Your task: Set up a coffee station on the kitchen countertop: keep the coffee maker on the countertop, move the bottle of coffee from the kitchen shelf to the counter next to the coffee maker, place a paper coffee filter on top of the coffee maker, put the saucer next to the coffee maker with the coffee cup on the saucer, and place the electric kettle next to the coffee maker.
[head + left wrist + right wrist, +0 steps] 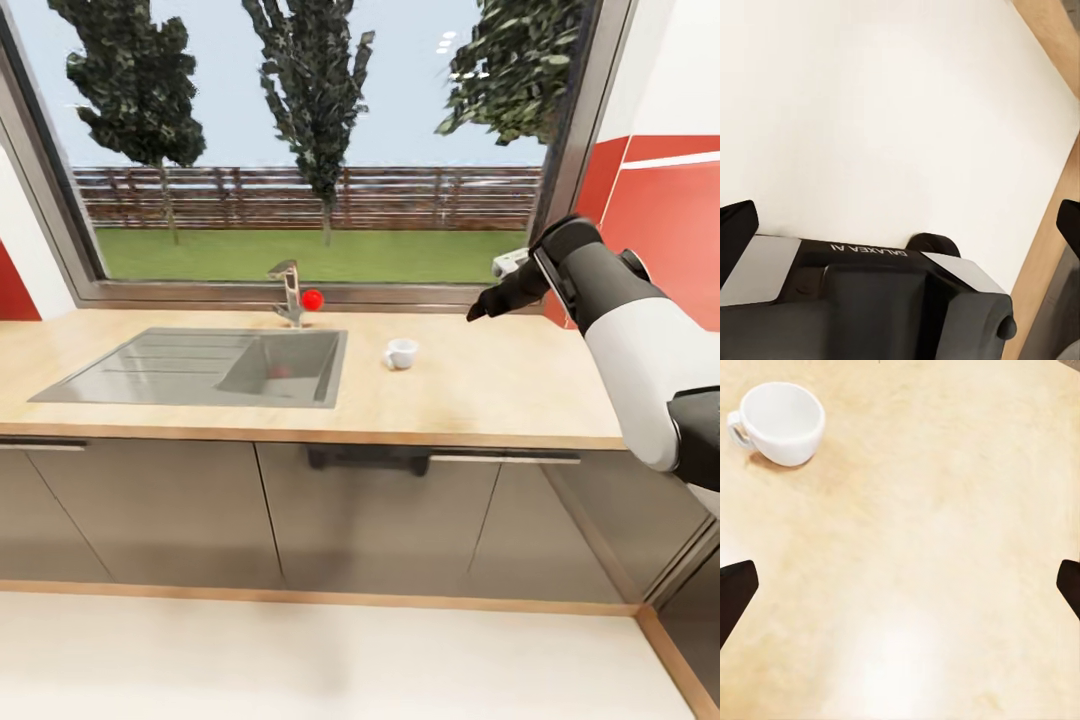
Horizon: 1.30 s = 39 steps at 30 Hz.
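Head view: coffee cup (pixel 400 353) on countertop (pixel 480 390) right of sink (pixel 200 368); right end effector (pixel 480 309) spread wide, empty.

You get bright, even daylight through the window (pixel 310 150) behind the countertop (pixel 480 385), and the head view is crisp, its lines leaning outward toward the edges. The coffee cup (pixel 400 353) throws a soft, faint shadow. A pale sheen sits on the worktop in your right wrist view. The cream floor (pixel 885 112) in your left wrist view is nearly washed out.
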Tool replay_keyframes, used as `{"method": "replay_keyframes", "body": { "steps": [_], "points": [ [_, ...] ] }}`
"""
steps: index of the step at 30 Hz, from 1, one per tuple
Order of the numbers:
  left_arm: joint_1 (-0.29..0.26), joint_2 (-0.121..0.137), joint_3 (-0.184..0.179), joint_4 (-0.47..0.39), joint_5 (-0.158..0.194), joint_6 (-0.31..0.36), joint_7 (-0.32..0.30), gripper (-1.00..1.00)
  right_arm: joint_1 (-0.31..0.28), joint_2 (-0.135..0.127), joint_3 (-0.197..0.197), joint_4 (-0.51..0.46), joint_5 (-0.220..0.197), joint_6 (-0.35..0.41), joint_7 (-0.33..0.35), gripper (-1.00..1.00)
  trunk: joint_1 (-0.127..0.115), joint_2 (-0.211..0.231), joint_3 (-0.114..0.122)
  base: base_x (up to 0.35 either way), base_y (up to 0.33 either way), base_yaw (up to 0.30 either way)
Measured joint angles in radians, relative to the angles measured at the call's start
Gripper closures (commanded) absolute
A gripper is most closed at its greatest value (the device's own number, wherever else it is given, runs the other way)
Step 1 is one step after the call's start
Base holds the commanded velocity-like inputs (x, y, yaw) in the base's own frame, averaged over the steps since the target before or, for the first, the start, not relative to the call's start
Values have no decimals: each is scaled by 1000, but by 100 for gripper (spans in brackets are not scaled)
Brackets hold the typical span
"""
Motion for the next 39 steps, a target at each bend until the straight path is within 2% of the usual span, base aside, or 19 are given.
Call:
{"method": "replay_keyframes", "body": {
  "steps": [6, 13, 23, 32, 39],
  "points": [
    [0, 0, 1, 0, 0, 0, 0, -100, 0, 0, 1, 1, 3, -1, 46, -100, 0, 0, 0, 251, 0, 0],
    [0, 0, 0, 0, 0, 0, 0, -100, 2, 1, 1, 1, 3, -1, 51, -100, 0, 0, 0, 182, 45, 10],
    [0, 1, 1, 0, 0, 0, 0, -100, 5, 9, 0, 1, 4, -2, 51, -100, 0, 0, 0, 80, 27, 220],
    [0, 2, 1, 0, 0, 0, 1, -100, 9, 8, -1, 5, 6, -1, 50, -100, 0, 0, 0, 74, 1, 48],
    [0, 2, 0, 0, 0, 0, 1, -100, 18, 3, 0, 116, 10, -4, 40, -100, 0, 0, 0, 120, -17, 1]
  ]
}}
